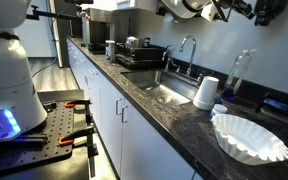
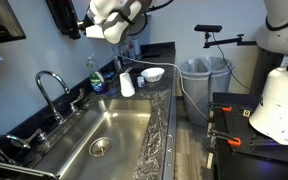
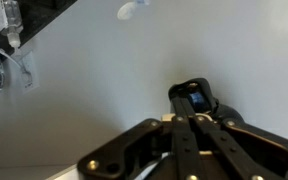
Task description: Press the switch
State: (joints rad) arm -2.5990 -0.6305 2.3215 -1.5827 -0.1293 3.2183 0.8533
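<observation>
My gripper [image 3: 191,97] is shut, its two black fingers pressed together with nothing between them. In the wrist view it points at a black object on a pale wall, close to it. In both exterior views the arm is raised high above the counter, by the wall behind the sink [image 1: 236,10] [image 2: 112,32]. I cannot pick out a switch with certainty in any view. It may be hidden behind the fingers or the arm.
Below the arm is a dark counter [image 1: 174,125] with a steel sink [image 2: 104,135] and a faucet [image 2: 49,82]. A white cup [image 1: 207,92], a stack of white coffee filters [image 1: 249,138] and a soap bottle [image 2: 96,75] stand near it. Grey bins [image 2: 204,75] stand past the counter's end.
</observation>
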